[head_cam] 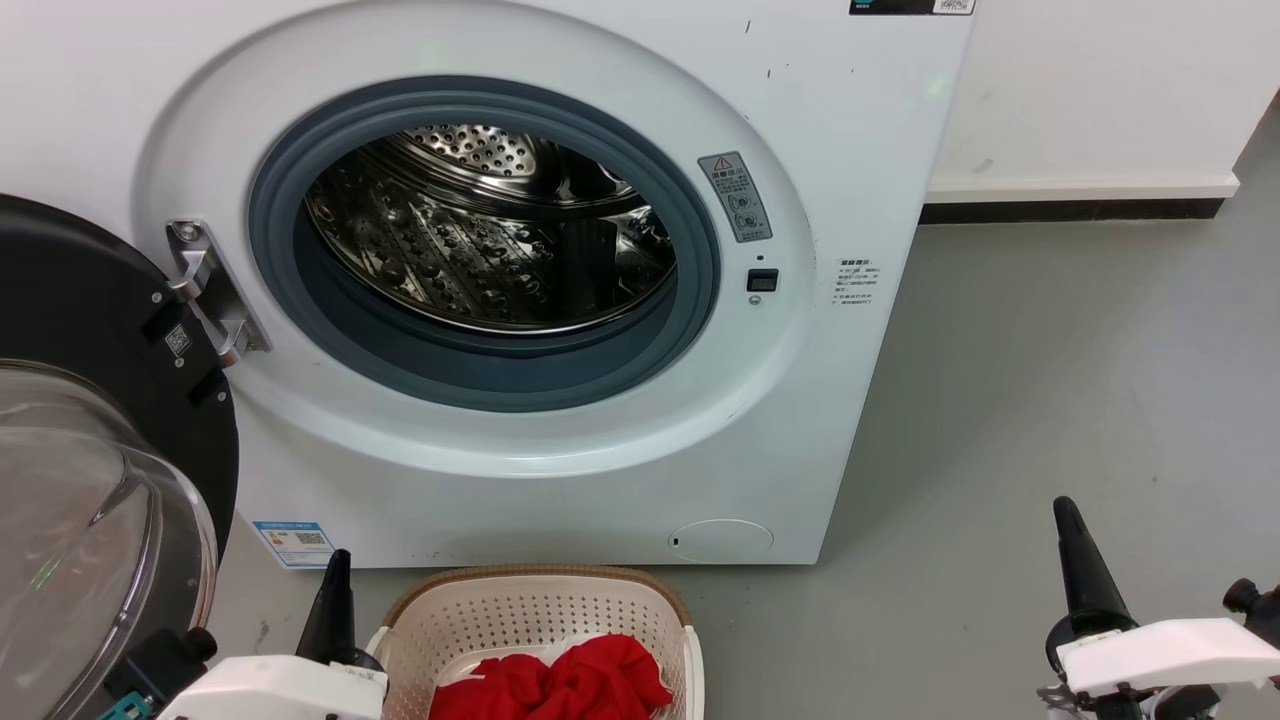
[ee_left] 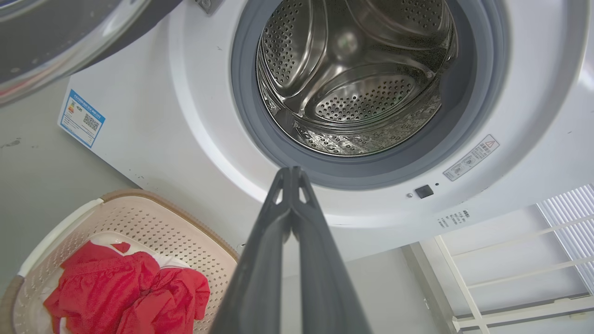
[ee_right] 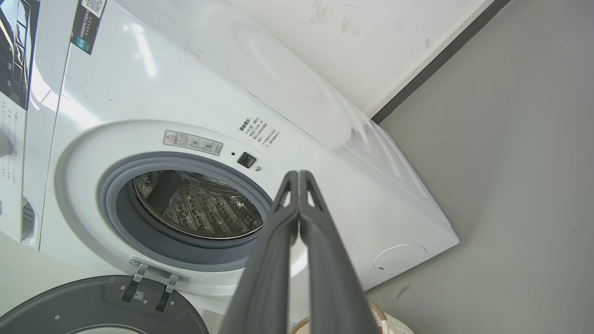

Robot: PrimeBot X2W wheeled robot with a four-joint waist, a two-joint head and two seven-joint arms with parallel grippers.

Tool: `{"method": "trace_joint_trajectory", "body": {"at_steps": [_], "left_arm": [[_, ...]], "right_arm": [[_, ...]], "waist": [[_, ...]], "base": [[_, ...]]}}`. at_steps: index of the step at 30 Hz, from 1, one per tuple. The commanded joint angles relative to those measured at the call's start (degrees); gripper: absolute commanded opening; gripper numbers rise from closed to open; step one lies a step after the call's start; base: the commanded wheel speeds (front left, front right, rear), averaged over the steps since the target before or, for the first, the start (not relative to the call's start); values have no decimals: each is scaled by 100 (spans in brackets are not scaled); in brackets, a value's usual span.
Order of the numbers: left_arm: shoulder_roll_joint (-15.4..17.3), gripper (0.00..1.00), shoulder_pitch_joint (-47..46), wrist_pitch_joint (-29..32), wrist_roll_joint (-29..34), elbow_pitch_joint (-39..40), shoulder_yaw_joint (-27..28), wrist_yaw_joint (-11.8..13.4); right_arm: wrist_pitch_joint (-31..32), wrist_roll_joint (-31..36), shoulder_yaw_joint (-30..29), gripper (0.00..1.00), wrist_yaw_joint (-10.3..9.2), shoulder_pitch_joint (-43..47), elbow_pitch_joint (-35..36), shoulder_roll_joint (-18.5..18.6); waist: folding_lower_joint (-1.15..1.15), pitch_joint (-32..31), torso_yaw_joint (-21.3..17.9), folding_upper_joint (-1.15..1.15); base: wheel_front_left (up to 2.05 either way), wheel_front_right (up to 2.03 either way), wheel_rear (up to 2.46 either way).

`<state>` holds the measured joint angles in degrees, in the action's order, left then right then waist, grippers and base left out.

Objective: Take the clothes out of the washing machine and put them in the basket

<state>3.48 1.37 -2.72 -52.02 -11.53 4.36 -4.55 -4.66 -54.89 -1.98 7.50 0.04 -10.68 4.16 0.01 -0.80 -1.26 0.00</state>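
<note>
Your left pincer (ee_left: 291,172) and right pincer (ee_right: 298,175) are hanging pressed together, gripping nothing. Red clothes (head_cam: 570,685) are lying in the basket (head_cam: 520,615); the drum (head_cam: 480,250) of the washing machine (head_cam: 850,150) is looking empty, so you're likely finishing.

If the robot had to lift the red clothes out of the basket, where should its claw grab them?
Probably the puffed-up fold on top of the clothes, coming straight down from above. The basket walls block every side, and the fabric bunches into a raised hump there, easy to pinch. The left claw, shut beside the basket, would have to open first.
</note>
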Motion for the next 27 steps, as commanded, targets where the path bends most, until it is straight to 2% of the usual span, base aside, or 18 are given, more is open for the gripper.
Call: {"method": "trace_joint_trajectory", "body": {"at_steps": [1,27], "left_arm": [[13,0,-159,40,-185,36,33,-47],[-18,0,-442,419,-1816,-86,114,-161]], "right_arm": [[37,-194,-19,0,0,-161,33,43],[429,-1778,-112,0,0,-372,-119,44]], "waist": [[0,2,3,0],[-1,36,46,0]], "base": [[0,0,0],[0,0,0]]}}
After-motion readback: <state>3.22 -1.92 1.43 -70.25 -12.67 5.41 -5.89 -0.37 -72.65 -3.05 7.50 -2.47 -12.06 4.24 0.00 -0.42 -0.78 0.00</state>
